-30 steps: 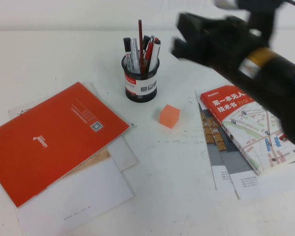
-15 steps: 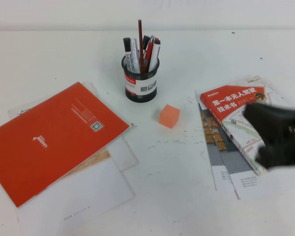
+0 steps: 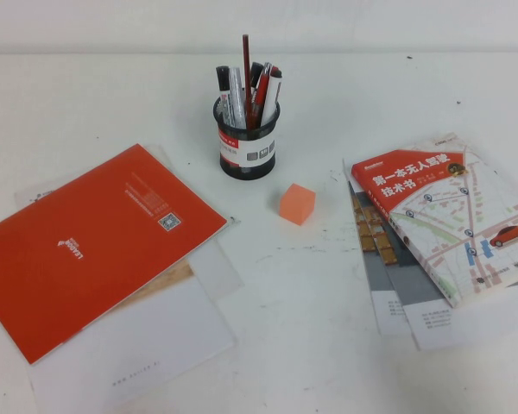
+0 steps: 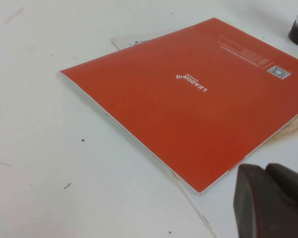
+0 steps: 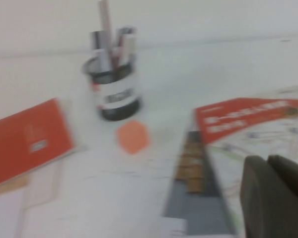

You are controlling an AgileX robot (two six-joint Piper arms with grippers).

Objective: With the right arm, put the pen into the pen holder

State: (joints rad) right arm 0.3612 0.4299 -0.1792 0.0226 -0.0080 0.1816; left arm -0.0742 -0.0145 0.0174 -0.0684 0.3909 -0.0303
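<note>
High view: right gripper [image 5: 275,196] has pulled off the bench [image 3: 328,285], pen [image 3: 246,60] upright in holder [image 3: 249,147]; left gripper [image 4: 270,201] parked, both jaws' state untellable.

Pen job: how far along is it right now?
Looks done: the long dark-red pen stands upright in the black mesh pen holder among markers. Nothing in hand: the right gripper is short of the map book, the left gripper beside the orange booklet. Nothing left.

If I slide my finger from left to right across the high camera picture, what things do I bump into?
Orange booklet → pen holder with the pen standing in it → orange cube → map book. Neither gripper shows in this view.
</note>
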